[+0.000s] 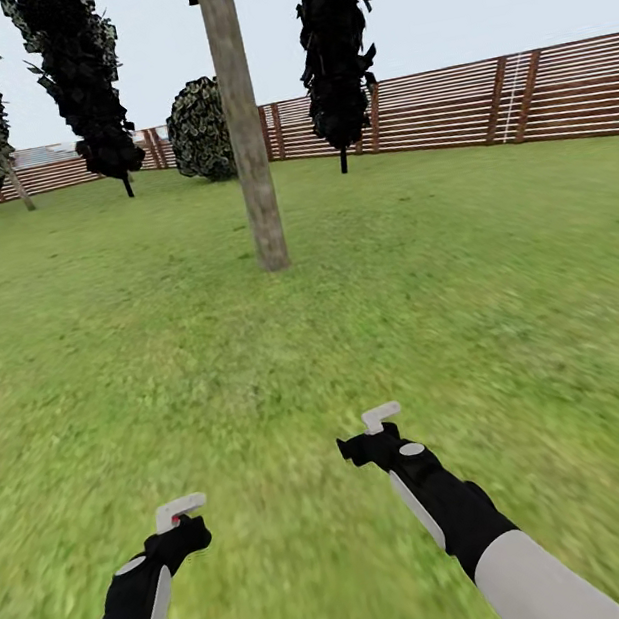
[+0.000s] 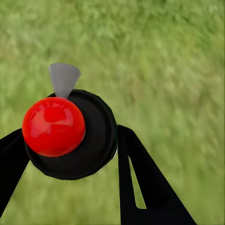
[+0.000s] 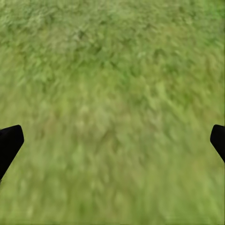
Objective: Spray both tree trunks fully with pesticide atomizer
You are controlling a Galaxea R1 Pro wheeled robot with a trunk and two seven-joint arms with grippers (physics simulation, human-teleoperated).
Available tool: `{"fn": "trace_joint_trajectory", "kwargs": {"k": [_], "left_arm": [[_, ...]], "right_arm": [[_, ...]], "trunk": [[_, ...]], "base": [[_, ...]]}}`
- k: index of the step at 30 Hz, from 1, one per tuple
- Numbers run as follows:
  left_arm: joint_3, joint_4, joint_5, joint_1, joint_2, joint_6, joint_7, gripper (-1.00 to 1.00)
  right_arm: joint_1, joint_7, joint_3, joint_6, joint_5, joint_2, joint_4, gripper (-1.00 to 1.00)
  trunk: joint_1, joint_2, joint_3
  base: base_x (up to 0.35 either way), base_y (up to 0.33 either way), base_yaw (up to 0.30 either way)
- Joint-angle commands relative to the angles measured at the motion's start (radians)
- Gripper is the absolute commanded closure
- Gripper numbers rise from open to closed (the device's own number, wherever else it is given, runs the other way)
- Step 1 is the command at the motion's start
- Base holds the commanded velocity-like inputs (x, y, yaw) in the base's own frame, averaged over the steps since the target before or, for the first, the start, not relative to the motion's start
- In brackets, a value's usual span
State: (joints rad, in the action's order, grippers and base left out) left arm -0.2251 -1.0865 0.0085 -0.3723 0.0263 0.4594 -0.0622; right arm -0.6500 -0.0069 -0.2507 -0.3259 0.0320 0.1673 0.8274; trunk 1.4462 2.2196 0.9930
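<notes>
The pesticide atomizer [image 2: 91, 140] is a round black body with a glossy red ball and a grey nozzle, and my left gripper [image 2: 70, 166] is shut on it between its black fingers. In the head view it is a small red spot [image 1: 176, 522] at my left gripper [image 1: 180, 517], low over the lawn. My right gripper [image 1: 376, 430] is open over bare grass, its fingertips at the edges of the right wrist view [image 3: 112, 140]. A tree with a thick pale trunk [image 1: 246, 138] stands straight ahead, several metres off. Its foliage is cut off by the frame.
Green lawn [image 1: 471, 301] stretches all around. A brown slat fence [image 1: 476, 102] closes the back. Black narrow conifers [image 1: 81, 76] [image 1: 335, 41] and a round bush [image 1: 200, 131] stand near it. A slim pale leaning trunk [image 1: 20, 188] shows far left.
</notes>
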Motion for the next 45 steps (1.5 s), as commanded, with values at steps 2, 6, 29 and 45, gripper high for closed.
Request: {"fn": "trace_joint_trajectory", "kwargs": {"k": [2, 6, 29, 45], "left_arm": [[-0.002, -0.001, 0.001, 0.0, 0.0, 0.005, -0.005, 1.0], [-0.002, -0.001, 0.001, 0.0, 0.0, 0.005, -0.005, 1.0], [-0.002, -0.003, 0.001, 0.0, 0.0, 0.005, -0.004, 1.0], [-0.002, -0.003, 0.001, 0.0, -0.002, 0.005, -0.005, 1.0]], "right_arm": [[0.0, -0.001, -0.001, -0.005, 0.003, 0.0, 0.001, -1.0], [0.0, -0.001, -0.001, -0.005, 0.003, 0.0, 0.0, -1.0], [0.0, -0.001, -0.001, -0.005, 0.004, 0.0, -0.001, -1.0], [0.0, -0.001, -0.001, -0.005, 0.004, 0.0, -0.002, -1.0]], "trunk": [[0.0, 0.0, 0.001], [0.0, 0.0, 0.001], [0.0, 0.0, 0.001], [0.0, 0.0, 0.001]], "base": [[0.336, 0.137, 0.0], [0.336, 0.137, 0.0], [0.336, 0.093, -0.001], [0.336, 0.103, -0.086]]}}
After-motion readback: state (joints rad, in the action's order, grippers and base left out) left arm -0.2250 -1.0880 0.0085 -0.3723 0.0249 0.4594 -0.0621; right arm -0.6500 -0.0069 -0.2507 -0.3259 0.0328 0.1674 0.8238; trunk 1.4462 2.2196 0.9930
